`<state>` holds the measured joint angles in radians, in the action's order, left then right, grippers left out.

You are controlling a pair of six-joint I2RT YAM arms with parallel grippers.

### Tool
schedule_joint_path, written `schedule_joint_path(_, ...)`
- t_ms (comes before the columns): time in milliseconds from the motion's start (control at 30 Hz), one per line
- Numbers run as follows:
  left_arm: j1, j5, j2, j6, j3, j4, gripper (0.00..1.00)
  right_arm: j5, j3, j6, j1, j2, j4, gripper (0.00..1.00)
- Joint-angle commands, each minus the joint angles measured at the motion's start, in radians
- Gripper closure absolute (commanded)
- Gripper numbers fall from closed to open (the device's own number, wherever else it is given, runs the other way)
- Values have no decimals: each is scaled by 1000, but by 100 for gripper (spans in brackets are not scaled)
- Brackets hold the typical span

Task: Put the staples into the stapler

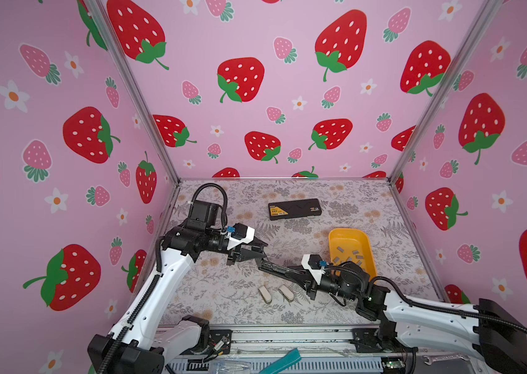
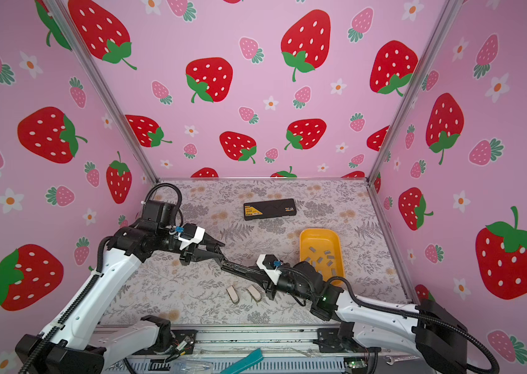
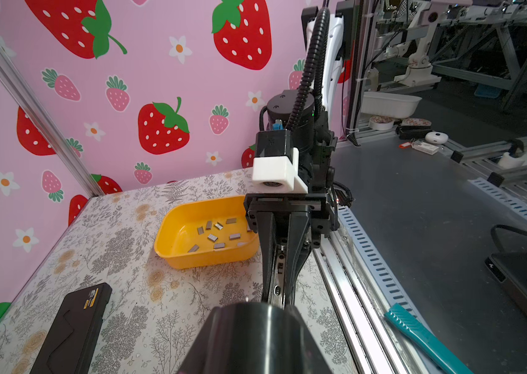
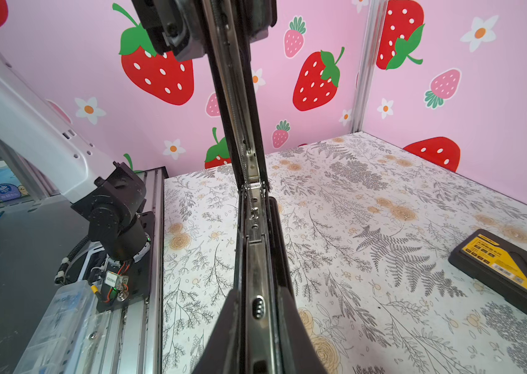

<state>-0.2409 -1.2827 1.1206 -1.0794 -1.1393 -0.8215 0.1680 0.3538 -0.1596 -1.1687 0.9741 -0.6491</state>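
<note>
Now the black stapler (image 1: 272, 267) hangs over the floral tabletop (image 1: 223, 291), swung open with its metal channel showing. The left gripper (image 1: 261, 255) is clamped on one end and the right gripper (image 1: 288, 273) pinches the other. The staples (image 3: 212, 238) lie loose in the yellow tray (image 1: 346, 235), just beside the right arm.

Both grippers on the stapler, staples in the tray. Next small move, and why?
Probably: left gripper lets go of the stapler and the right one carries it toward the staples in the yellow tray. The right gripper holds the stapler aloft, its metal channel looks exposed, and no strip is picked.
</note>
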Motion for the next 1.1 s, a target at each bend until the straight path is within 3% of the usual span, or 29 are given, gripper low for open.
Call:
schedule_joint_path(0,45,87,-6,-45,-4,144,86,-23,-18,-45,-2,-85,-87,100)
schedule_joint_path(133,45,114,-9,19,28,221,66,-42,-18,-49,-2,-113,-80,100)
schedule_joint_path(500,48,183,-27,124,65,333,39,-117,-49,-59,-2,-159,-92,100)
schedule_joint_path(767,55,259,-39,202,88,418,30,-214,-81,-67,-2,-219,-97,100)
schedule_joint_path(1067,70,332,-74,272,138,543,30,-403,-64,-99,-2,-206,-30,100)
